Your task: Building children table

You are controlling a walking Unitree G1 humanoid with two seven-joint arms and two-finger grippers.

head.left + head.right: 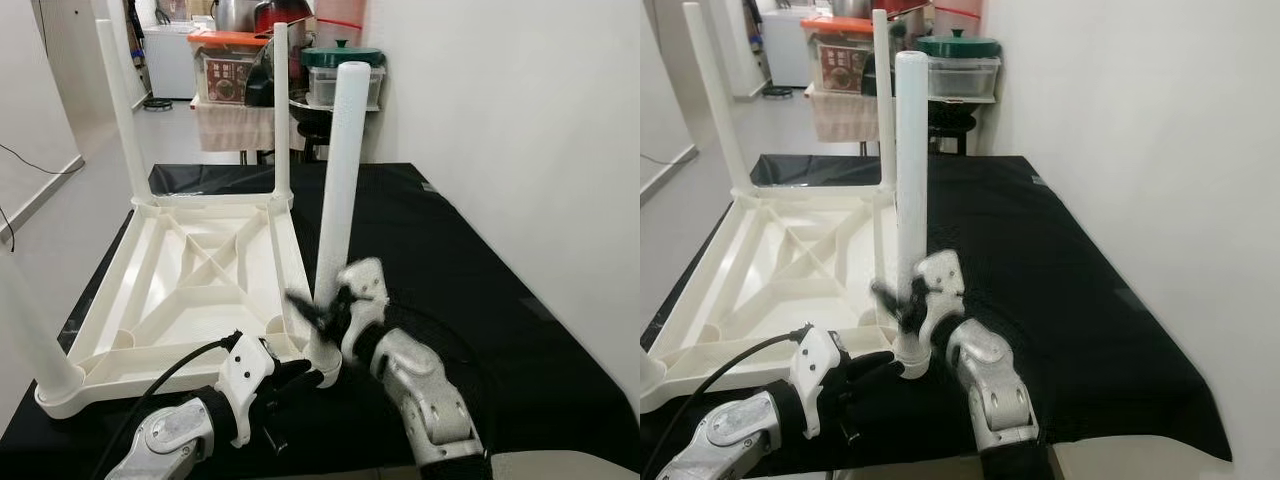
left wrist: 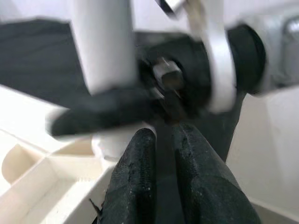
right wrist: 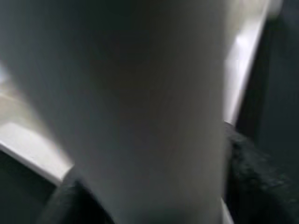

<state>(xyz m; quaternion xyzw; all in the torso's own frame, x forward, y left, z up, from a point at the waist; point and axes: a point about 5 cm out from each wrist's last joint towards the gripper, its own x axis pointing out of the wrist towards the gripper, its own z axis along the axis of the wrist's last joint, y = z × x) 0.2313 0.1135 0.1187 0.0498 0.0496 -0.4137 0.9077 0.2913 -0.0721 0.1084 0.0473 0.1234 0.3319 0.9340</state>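
fitting the fourth leg – that looks like the step in hand. upturned white children's table top (image 1: pixel 190 270) lying ribs-up on the black-covered table (image 1: pixel 480 270), just beyond and to the left of both claws. three legs seen standing in their corners: far left leg (image 1: pixel 120 100), far right leg (image 1: pixel 282 110), near left leg (image 1: pixel 30 330). last one, the near right leg (image 1: pixel 335 190), upright but leaning a little, its foot at the near right corner socket (image 1: pixel 322 372).

right claw (image 1: pixel 322 308) clamped on that leg low down, black fingers wrapped round the tube just above the socket; right wrist view blurred, the pale tube pressed close against the dark fingers. left claw (image 1: pixel 300 375) down at the corner itself, directly below the right claw, fingertips drawn together and touching or nearly touching the leg's foot – gripping nothing that can be made out. left claw's fingers (image 2: pixel 135 182) side by side in the left wrist view, with the tube and the right claw's dark finger just ahead.

cannot tell whether the foot is fully seated. judged next: straighten the leg over the socket, press down along its axis, brace the corner with the left claw against the top sliding on the cloth. risk – pushing while tilted, jamming the foot or tipping the top.
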